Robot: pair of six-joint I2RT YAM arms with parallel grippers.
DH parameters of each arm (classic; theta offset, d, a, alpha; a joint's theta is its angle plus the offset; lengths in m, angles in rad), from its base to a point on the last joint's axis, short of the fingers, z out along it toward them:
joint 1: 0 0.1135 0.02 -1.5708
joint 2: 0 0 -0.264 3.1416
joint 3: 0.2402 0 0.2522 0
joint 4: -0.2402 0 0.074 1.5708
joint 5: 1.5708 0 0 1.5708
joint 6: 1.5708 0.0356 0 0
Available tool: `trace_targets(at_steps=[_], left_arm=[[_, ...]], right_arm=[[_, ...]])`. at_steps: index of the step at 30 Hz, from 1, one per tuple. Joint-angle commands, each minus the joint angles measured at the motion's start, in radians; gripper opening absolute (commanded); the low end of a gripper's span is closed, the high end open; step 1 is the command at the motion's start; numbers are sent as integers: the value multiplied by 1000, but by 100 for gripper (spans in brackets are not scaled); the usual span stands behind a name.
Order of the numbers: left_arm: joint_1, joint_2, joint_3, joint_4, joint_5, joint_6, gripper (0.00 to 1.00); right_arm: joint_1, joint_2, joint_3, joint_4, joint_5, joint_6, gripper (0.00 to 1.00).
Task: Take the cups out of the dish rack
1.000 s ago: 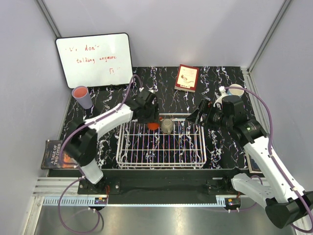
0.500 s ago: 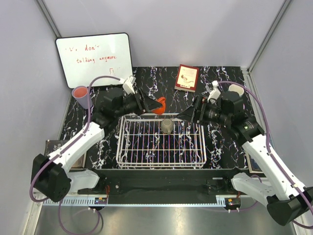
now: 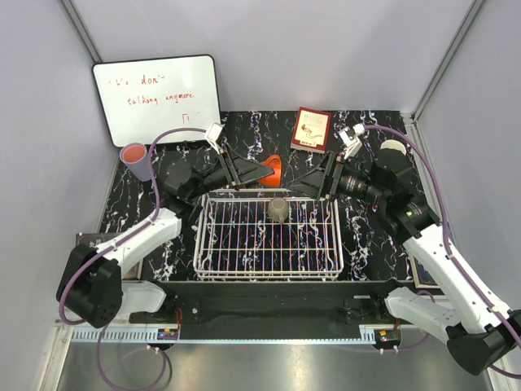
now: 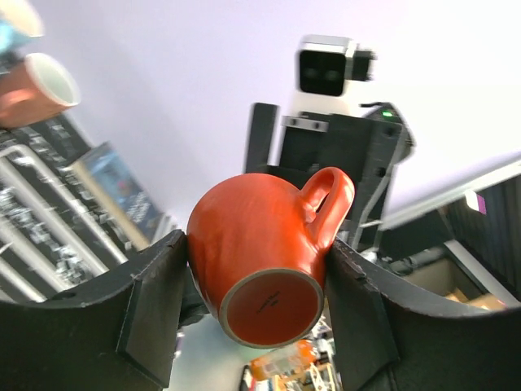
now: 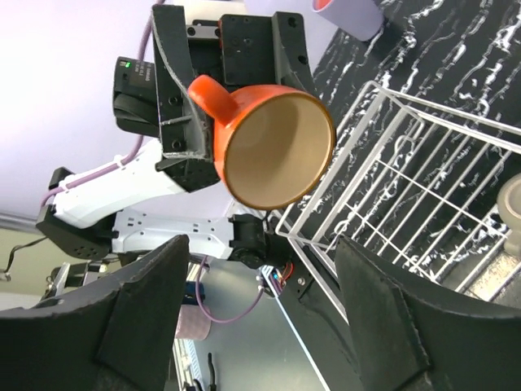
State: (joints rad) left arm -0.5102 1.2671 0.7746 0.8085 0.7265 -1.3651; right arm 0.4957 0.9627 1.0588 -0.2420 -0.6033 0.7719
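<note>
My left gripper (image 3: 264, 171) is shut on the orange-red mug (image 3: 273, 168) and holds it in the air just behind the white dish rack (image 3: 266, 275). In the left wrist view the mug (image 4: 260, 252) sits base-first between both fingers, handle up to the right. My right gripper (image 3: 305, 184) is open, a little apart from the mug and pointing at it. Its camera looks into the mug's mouth (image 5: 277, 147), and nothing is between its fingers (image 5: 383, 309). A grey-olive mug (image 3: 278, 210) stands at the back of the rack.
A lavender tumbler (image 3: 137, 161) stands at the back left below the whiteboard (image 3: 159, 98). A pale cup (image 3: 393, 149) sits at the back right and a red book (image 3: 312, 129) at the back. More books lie at the left edge (image 3: 89, 254) and the right edge.
The left arm lifted the orange-red mug out of the rack and swung it up and back. The right gripper turned toward the mug and its jaws narrowed a little.
</note>
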Motion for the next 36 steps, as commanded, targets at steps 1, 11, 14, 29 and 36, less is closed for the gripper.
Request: trace_targets(at_steps=[1,11,14,29,36], left_arm=[[-7,3,0,219,40,-97,0],[-51,21,11,232,40,-98,0],[-56,26,12,224,36,-95,0],[-111,98,72,224,17,-92,0],[-120,129,94,221,14,-89,0]], right_arm=[[23,10,7,99,-43,15,78],[52,62,53,162,-50,9,75],[58,64,59,173,-50,6,73],[101,110,37,233,-95,23,44],[112,91,0,233,-96,33,0]])
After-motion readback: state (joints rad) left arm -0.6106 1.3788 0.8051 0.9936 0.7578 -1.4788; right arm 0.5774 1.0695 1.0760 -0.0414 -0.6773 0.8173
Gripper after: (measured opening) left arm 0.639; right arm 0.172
